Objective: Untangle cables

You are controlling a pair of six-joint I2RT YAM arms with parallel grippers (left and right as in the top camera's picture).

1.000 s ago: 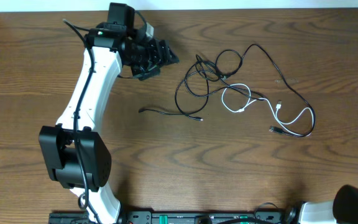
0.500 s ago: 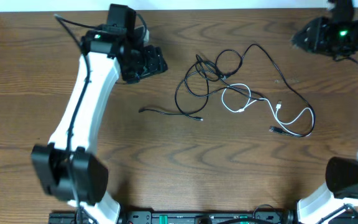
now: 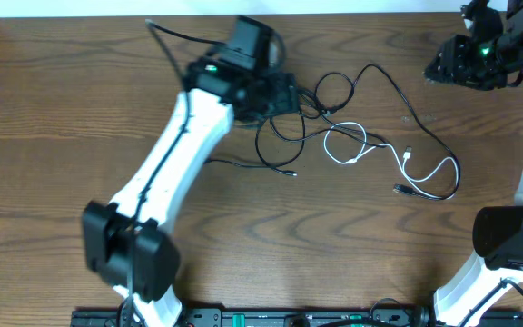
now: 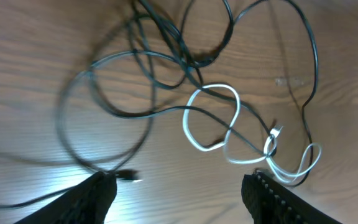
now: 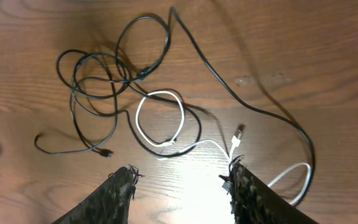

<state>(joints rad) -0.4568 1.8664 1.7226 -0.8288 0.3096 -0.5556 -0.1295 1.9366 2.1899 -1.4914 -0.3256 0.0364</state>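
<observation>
The left gripper (image 4: 179, 183) hangs high over the cables (image 4: 185, 93) with its jaws spread wide and nothing between them. A small black plug end (image 4: 127, 178) lies just ahead of one finger, at the tip of a long black strand that curves away from the gripper. Beyond it the black loops (image 4: 135, 74) cross one another, and the white cable (image 4: 199, 145) threads through them a little to the side, its own plug end farther out. This free end looks like the better thing to take. The jaws should close on that single strand close behind the plug, well short of the crossings, and draw it slowly along the table (image 3: 62, 109) away from the knot, so the loops slide open rather than cinch. The right gripper (image 5: 182, 177) is also unclenched and empty. It sits well apart, high above the far side of the tangle, where it could pin the white cable while the black one is pulled.
</observation>
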